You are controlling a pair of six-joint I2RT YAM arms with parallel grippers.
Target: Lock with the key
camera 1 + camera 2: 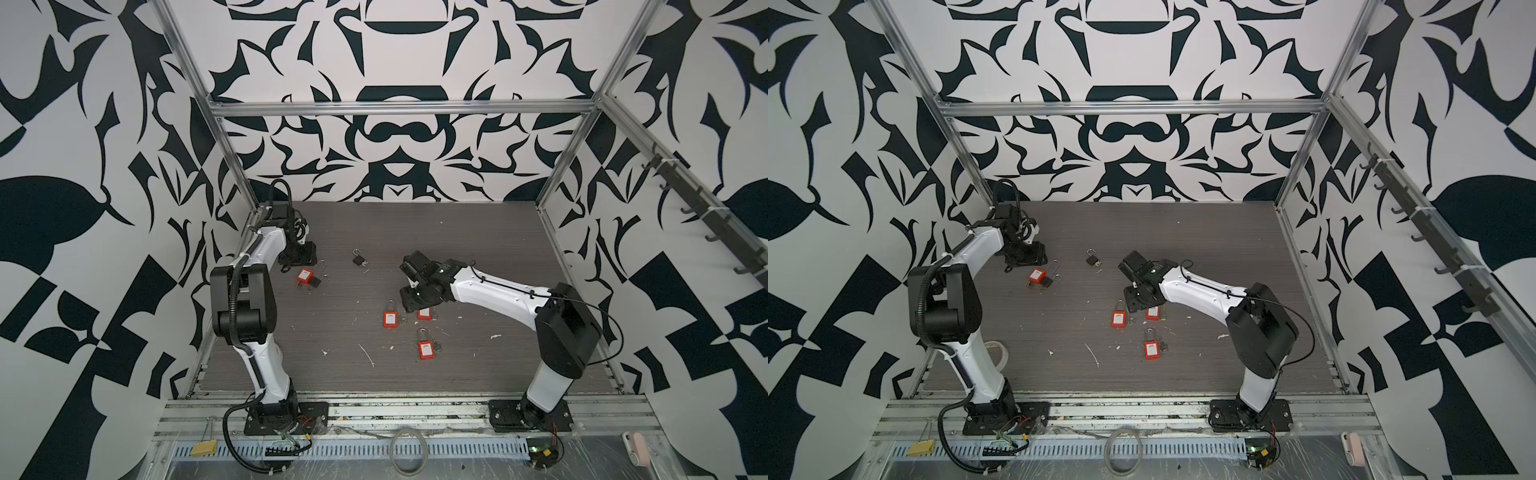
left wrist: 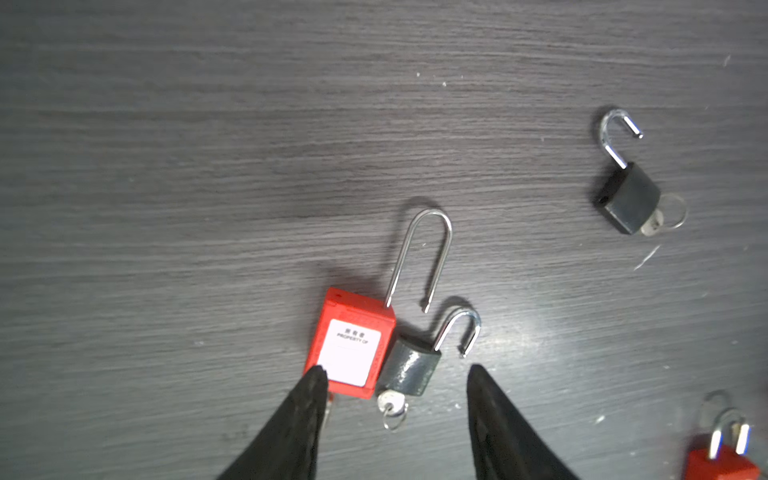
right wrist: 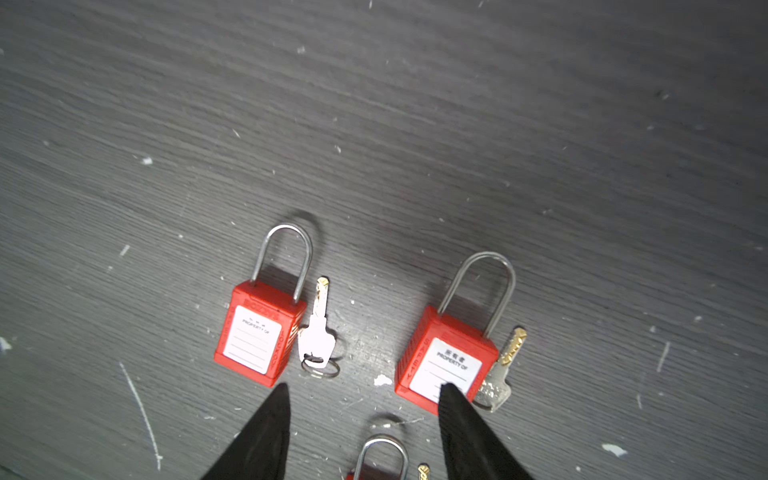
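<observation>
The left gripper (image 2: 395, 374), jaws apart and empty, hovers over an unlatched red lock (image 2: 351, 345) by the table's (image 2: 166, 166) left edge. Rigid, light, probably slick: pinch its body's flat faces. A keyed grey padlock (image 2: 409, 370) touches it, crowding the grasp. The right gripper (image 3: 361, 388), likewise spread, overlooks closed locks (image 3: 259, 332).

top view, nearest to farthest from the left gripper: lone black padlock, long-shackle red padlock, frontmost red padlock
1. long-shackle red padlock, just beside the left gripper
2. lone black padlock, toward the table's middle
3. frontmost red padlock, near front, right arm's side
</observation>
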